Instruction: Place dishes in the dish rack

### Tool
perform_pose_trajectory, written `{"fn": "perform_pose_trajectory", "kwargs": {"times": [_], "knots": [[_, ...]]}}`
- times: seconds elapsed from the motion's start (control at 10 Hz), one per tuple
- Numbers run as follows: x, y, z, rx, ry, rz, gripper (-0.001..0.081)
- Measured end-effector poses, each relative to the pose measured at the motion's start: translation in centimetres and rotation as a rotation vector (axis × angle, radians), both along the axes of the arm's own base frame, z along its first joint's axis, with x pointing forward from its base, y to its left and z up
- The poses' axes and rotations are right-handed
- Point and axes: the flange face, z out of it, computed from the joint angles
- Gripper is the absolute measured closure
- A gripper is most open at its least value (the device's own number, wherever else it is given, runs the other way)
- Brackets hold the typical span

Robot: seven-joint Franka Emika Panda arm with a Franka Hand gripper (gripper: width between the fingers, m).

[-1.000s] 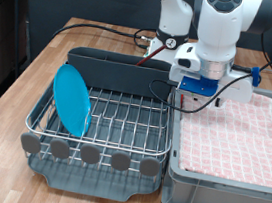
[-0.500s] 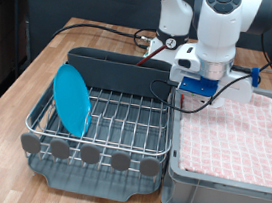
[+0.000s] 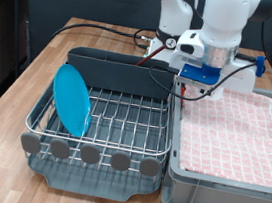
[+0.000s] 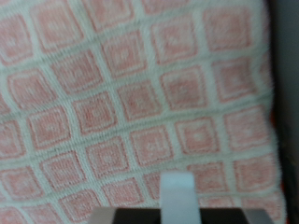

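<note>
The light-blue plate [image 3: 73, 99] stands on edge in the silver wire dish rack [image 3: 124, 115], at the exterior view's left end of it. My gripper [image 3: 197, 86] hangs over the far-left corner of the grey bin lined with red-and-white checked cloth [image 3: 234, 135], just beside the rack's tall grey back compartment [image 3: 115, 71]. In the wrist view a white object shows in the middle over the checked cloth [image 4: 131, 103], held between my dark fingertips. The mug and the wooden spoon are out of view.
The rack and bin stand side by side on a wooden table [image 3: 41, 59]. Black cables [image 3: 144, 37] lie behind the rack near the arm's base. A dark cabinet stands at the exterior view's left edge.
The arm has risen a little above the bin. The plate has not moved.
</note>
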Motion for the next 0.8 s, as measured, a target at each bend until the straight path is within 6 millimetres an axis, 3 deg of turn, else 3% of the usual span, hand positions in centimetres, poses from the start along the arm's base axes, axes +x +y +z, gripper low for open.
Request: {"fn": "perform_pose_trajectory", "kwargs": {"times": [0.5,0.8], "knots": [[2.8,-2.3,7.5,-0.091,-0.117,0.061,0.0734],[3.2,-2.6,8.0,-0.136,-0.132,0.114,0.0734]]}}
